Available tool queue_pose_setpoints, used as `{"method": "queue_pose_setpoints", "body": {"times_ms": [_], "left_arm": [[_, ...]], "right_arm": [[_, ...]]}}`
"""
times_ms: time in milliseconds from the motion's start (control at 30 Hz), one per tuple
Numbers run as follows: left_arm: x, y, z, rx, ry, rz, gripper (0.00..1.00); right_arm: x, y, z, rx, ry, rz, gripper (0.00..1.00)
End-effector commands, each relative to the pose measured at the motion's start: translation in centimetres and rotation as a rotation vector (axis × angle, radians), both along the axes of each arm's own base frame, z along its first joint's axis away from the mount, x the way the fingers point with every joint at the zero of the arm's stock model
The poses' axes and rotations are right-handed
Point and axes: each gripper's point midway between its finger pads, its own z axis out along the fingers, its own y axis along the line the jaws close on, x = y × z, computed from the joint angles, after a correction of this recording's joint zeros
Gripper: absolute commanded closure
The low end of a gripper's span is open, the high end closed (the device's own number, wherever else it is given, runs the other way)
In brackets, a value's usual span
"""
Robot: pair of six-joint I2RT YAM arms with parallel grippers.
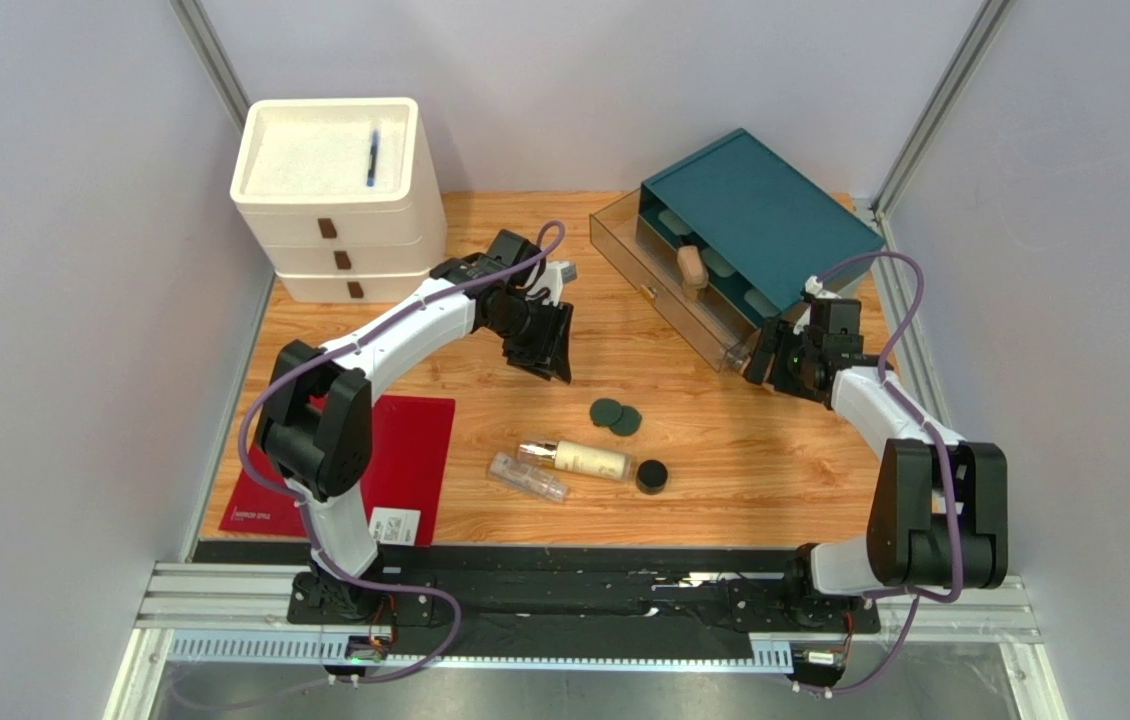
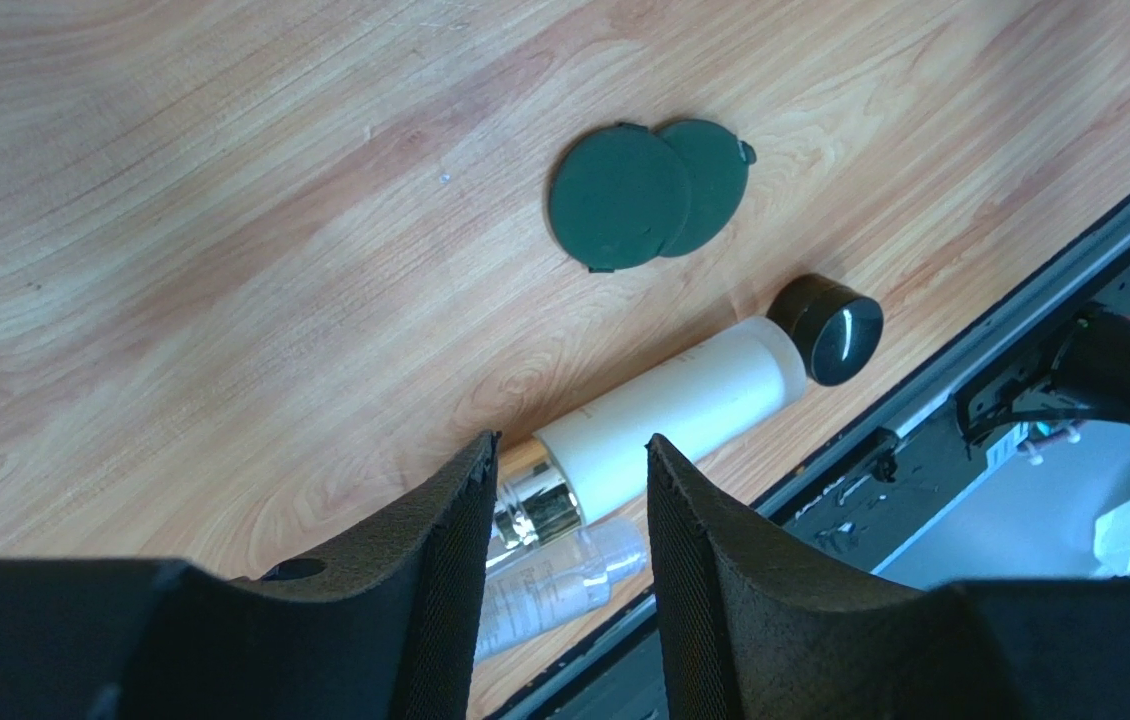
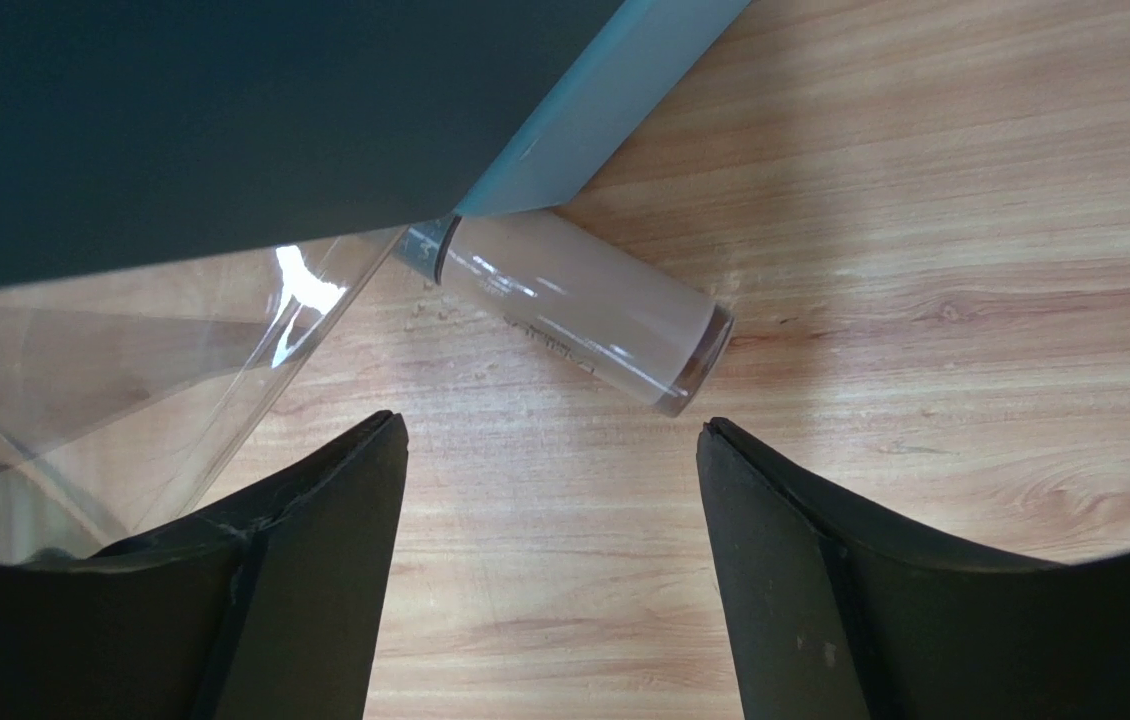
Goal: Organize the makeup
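black rail [image 1: 571, 600] with both arm bases runs along the near table [image 1: 767, 465] edge. just past it lie the clear bottle [image 1: 526, 477] and cream bottle [image 1: 586, 458] side by side, with the jar [image 1: 652, 476] at the cream bottle's base. two discs [image 1: 616, 416] overlap a little farther in. left gripper [image 1: 541, 338] hangs over bare wood behind them, jaws partly parted with nothing between; its camera sees the cream bottle's gold neck through the gap. red mat [image 1: 406, 450] covers the near left corner, and a white stack [image 1: 328, 180] with a pen [image 1: 373, 155] on top fills the far left. far right stands the teal case [image 1: 759, 210], its drawer [image 1: 646, 248] pulled out with a beige bottle [image 1: 694, 267] inside. right gripper [image 1: 774, 360] spreads wide and empty at the case's near corner, where a second beige bottle [image 3: 586, 308] lies on the wood, one end tucked under the teal edge. open wood stretches between discs and case.
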Motion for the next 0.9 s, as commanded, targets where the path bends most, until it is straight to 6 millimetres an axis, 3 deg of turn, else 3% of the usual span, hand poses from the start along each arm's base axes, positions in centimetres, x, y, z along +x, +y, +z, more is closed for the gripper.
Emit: {"method": "queue_pose_setpoints", "body": {"times_ms": [0, 200, 433, 467, 633, 867], "left_arm": [[0.8, 0.4, 2.1, -0.024, -0.061, -0.029, 0.53], [0.8, -0.1, 1.9, -0.049, -0.036, -0.028, 0.53], [0.7, 0.1, 1.8, -0.040, -0.038, -0.032, 0.53], [0.7, 0.1, 1.7, -0.038, -0.036, -0.031, 0.53], [0.7, 0.2, 1.8, -0.037, -0.038, -0.030, 0.53], [0.8, 0.5, 1.6, -0.031, -0.040, -0.027, 0.53]], "right_arm": [[2.9, -1.0, 1.5, -0.022, -0.100, -0.076, 0.27], [3.1, -1.2, 0.2, -0.025, -0.057, -0.094, 0.27], [4.3, -1.8, 0.3, -0.027, 0.004, -0.156, 0.27], [3.8, -1.7, -0.9, -0.026, 0.065, -0.159, 0.27], [3.9, 0.0, -1.3, 0.052, 0.126, -0.108, 0.30], [2.6, 0.7, -1.1, 0.086, 0.158, -0.093, 0.32]]}}
